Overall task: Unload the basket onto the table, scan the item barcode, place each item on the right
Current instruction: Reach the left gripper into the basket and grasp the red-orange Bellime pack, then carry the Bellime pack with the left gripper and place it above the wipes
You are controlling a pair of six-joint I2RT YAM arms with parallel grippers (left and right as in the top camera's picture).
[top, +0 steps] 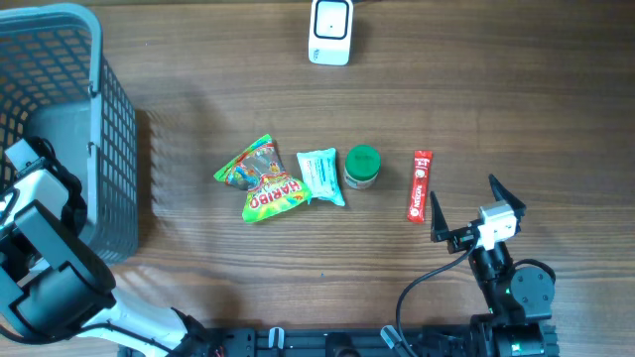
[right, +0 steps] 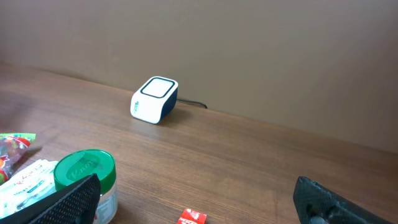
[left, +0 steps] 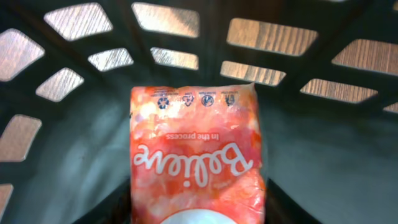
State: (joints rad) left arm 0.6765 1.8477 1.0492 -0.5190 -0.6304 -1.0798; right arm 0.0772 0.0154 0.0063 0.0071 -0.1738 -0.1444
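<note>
Left wrist view: orange packet point(left: 196, 155) in basket point(left: 323, 143) between left hand's fingers; cannot tell its grip.

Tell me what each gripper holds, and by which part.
Right gripper: open, empty. Left gripper's fingers are on both sides of the orange Believe packet in the basket; a hold cannot be told.

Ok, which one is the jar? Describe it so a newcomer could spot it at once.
On the wooden table, four small items lie in a row beside the grey basket. Counting away from the basket, the jar is third, between the pale teal packet and the red stick sachet. It alone is round, with a green lid.
</note>
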